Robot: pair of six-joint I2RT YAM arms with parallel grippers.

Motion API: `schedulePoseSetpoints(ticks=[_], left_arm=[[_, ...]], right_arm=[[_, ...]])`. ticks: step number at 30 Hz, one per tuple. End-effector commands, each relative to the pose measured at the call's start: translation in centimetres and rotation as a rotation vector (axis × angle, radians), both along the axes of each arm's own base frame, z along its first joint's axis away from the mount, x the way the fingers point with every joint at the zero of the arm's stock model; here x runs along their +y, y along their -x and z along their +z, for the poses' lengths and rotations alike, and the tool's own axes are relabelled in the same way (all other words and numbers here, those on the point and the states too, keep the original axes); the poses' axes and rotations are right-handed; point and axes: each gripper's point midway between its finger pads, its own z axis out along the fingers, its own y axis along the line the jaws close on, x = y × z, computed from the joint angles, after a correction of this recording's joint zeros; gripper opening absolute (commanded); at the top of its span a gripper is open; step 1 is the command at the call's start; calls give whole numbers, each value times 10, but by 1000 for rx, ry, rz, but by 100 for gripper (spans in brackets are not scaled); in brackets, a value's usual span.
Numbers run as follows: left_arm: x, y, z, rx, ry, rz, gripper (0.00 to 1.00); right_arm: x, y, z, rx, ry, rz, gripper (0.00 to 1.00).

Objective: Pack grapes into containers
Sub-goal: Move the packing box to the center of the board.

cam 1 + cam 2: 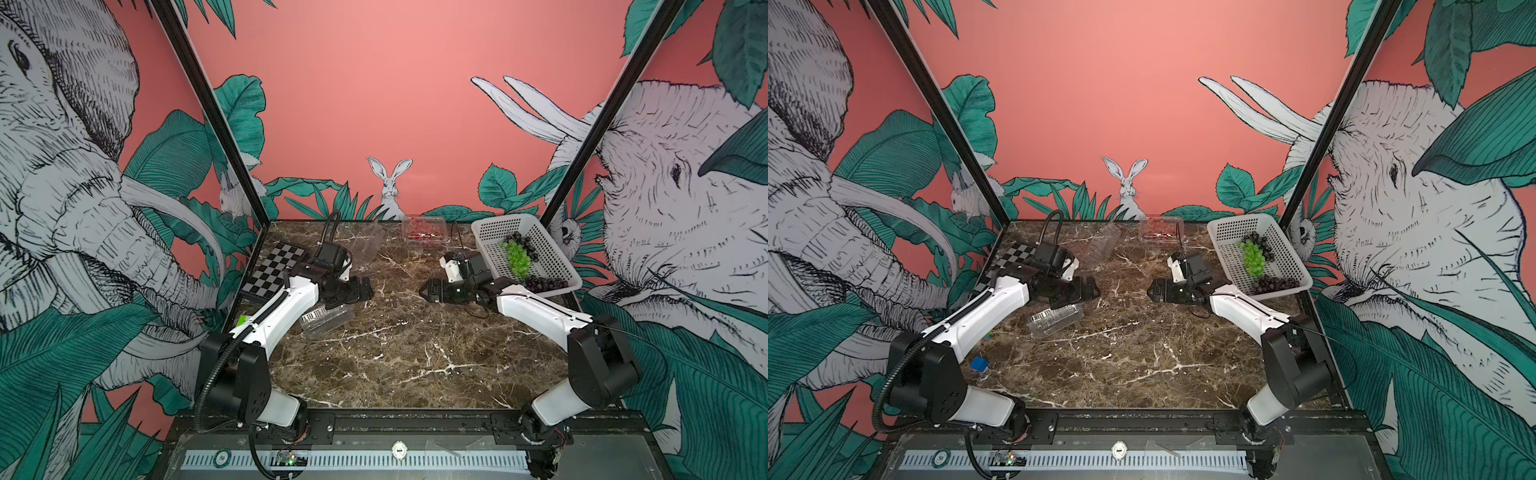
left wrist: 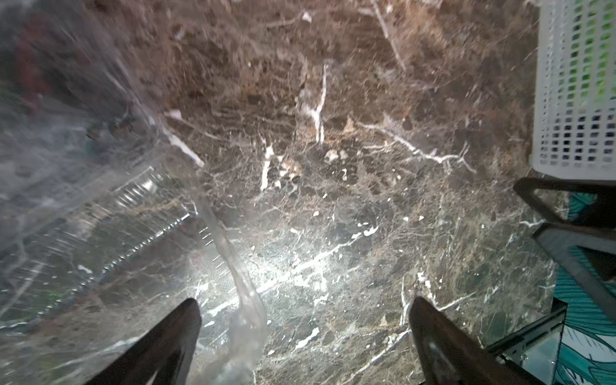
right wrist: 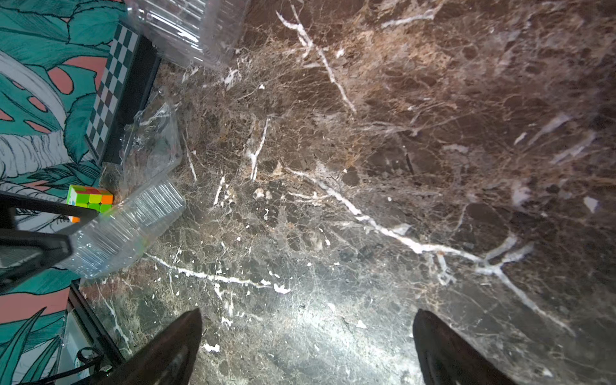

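Three bunches of grapes lie in the white basket (image 1: 490,232) at the right: dark ones (image 1: 519,240), green ones (image 1: 517,257) and purple-red ones (image 1: 545,284). A closed clear container (image 1: 424,228) at the back holds red grapes. An open container (image 1: 368,243) leans near the back. Another container (image 1: 328,320) lies beside my left arm. In both top views my left gripper (image 1: 365,289) and right gripper (image 1: 428,289) face each other low over the marble, both open and empty. In the left wrist view a clear plastic edge (image 2: 246,300) runs between the open left gripper's (image 2: 306,305) fingers. The right gripper (image 3: 308,313) has only marble between its fingers.
A checkerboard (image 1: 274,266) lies at the table's left edge, with a coloured cube (image 3: 90,200) near it. A small blue object (image 1: 980,365) sits by my left arm. The basket wall (image 2: 573,100) stands beyond the right gripper. Printed walls close the table's sides and back.
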Motion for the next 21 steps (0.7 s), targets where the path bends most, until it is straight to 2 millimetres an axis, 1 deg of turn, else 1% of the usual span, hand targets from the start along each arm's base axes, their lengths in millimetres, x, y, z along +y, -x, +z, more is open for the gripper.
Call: schedulePoseSetpoints(ticks=[1, 3, 8, 12, 15, 17, 21], left_arm=[[-8, 7, -8, 14, 58, 9, 99], [-13, 10, -14, 17, 76, 14, 99], [-34, 12, -24, 7, 122, 18, 99], [-57, 8, -31, 5, 163, 3, 99], [-74, 3, -33, 0, 165, -27, 99], [-84, -4, -32, -8, 175, -40, 99], [-112, -21, -27, -39, 201, -74, 99]], right_arm=[[-4, 7, -2, -8, 33, 0, 98], [-4, 9, -5, 0, 33, -6, 98], [-3, 10, -16, 39, 30, -17, 98], [-1, 7, -21, 56, 14, -35, 98], [-3, 2, -23, 60, 12, -58, 96], [-4, -1, -22, 57, 10, -69, 94], [-20, -6, -26, 74, 19, -112, 91]])
